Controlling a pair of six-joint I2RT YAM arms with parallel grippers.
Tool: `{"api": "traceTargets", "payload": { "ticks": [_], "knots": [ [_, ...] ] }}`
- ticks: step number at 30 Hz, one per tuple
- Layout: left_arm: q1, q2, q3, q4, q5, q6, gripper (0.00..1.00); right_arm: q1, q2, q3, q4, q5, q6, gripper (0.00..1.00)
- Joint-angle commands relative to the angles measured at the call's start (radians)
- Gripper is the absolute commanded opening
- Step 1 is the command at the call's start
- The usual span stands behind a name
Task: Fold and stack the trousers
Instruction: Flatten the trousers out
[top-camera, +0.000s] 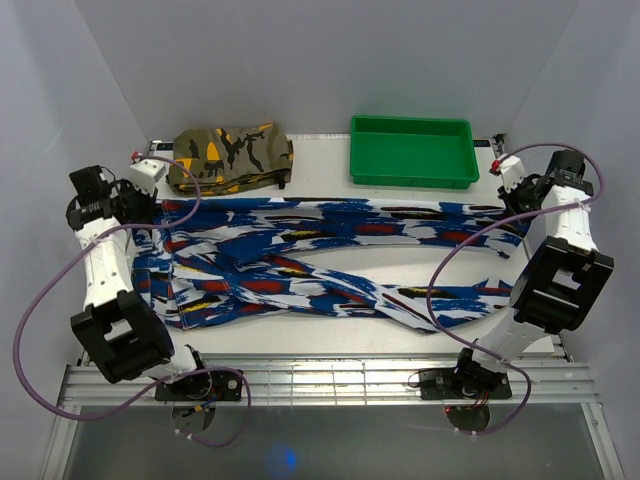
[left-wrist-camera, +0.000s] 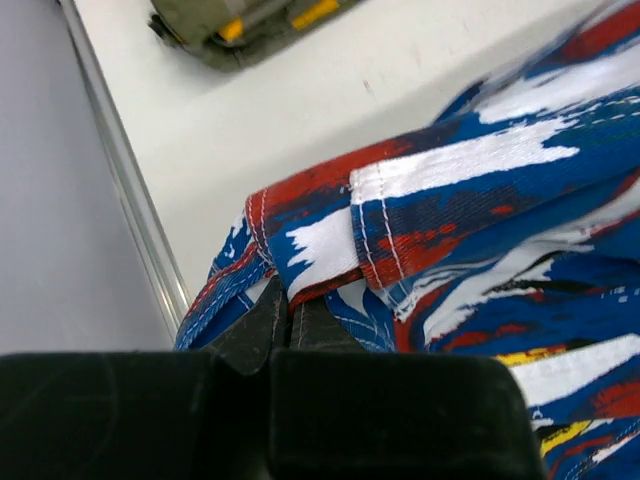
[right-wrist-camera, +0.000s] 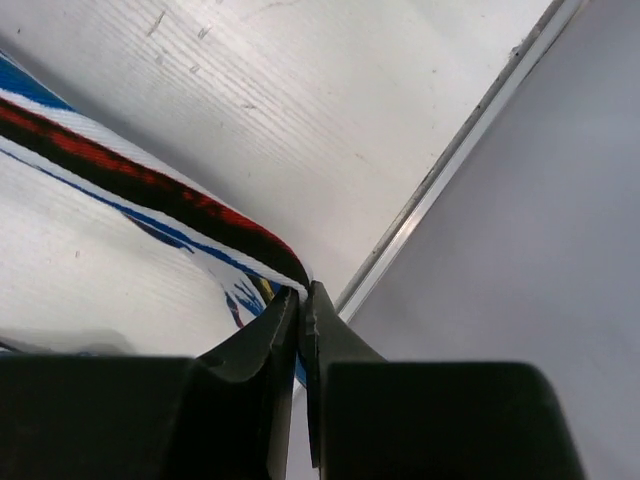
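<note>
The blue-print trousers (top-camera: 320, 262) lie stretched across the table from left to right, with loose folds in the middle. My left gripper (top-camera: 152, 205) is shut on their waist end at the far left; in the left wrist view the black fingers (left-wrist-camera: 262, 330) pinch the red and white waistband (left-wrist-camera: 330, 235). My right gripper (top-camera: 515, 205) is shut on a leg end at the far right; in the right wrist view the fingertips (right-wrist-camera: 285, 330) clamp a red, black and white hem (right-wrist-camera: 150, 195) well above the table.
A folded olive camouflage garment (top-camera: 230, 156) lies at the back left, also in the left wrist view (left-wrist-camera: 240, 25). A green tray (top-camera: 412, 152) stands at the back right. White walls close the sides; the table's metal edge (right-wrist-camera: 450, 160) runs close to my right gripper.
</note>
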Motion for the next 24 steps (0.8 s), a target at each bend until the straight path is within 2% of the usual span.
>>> {"api": "traceTargets", "payload": {
  "ticks": [1,4,8,9,10,12,14,17,18,20,22,24],
  "knots": [
    [0.075,-0.023,-0.117,0.041,-0.059,0.122,0.00,-0.054,-0.028,-0.044,0.042,0.070,-0.122,0.08],
    [0.134,0.003,-0.157,0.059,-0.059,0.133,0.00,-0.062,-0.015,-0.097,0.063,0.088,-0.127,0.08],
    [0.214,-0.072,-0.180,0.085,0.056,0.127,0.00,-0.080,-0.079,-0.135,0.103,0.046,-0.113,0.08],
    [0.225,-0.098,-0.195,0.067,0.090,0.189,0.00,-0.085,-0.091,-0.146,0.093,0.038,-0.124,0.08],
    [0.230,-0.124,-0.211,-0.026,0.151,0.257,0.00,-0.092,-0.114,-0.159,0.079,0.029,-0.147,0.08],
    [0.230,-0.204,-0.263,-0.126,0.199,0.445,0.15,-0.097,-0.145,-0.224,0.059,0.019,-0.237,0.08],
    [0.230,-0.257,-0.310,-0.238,0.216,0.519,0.35,-0.111,-0.202,-0.284,0.059,0.004,-0.299,0.08],
    [0.230,-0.339,-0.337,-0.330,0.211,0.549,0.53,-0.122,-0.278,-0.412,0.065,-0.004,-0.429,0.08],
    [0.230,-0.354,-0.331,-0.355,0.211,0.538,0.57,-0.125,-0.294,-0.472,0.065,-0.004,-0.495,0.08],
    [0.231,-0.342,-0.297,-0.416,0.228,0.479,0.57,-0.141,-0.349,-0.529,0.085,-0.010,-0.550,0.08],
    [0.251,-0.273,-0.217,-0.442,0.267,0.352,0.58,-0.163,-0.390,-0.598,0.111,-0.016,-0.615,0.08],
    [0.263,-0.198,-0.132,-0.472,0.288,0.288,0.61,-0.177,-0.407,-0.629,0.111,-0.018,-0.646,0.08]
  ]
}}
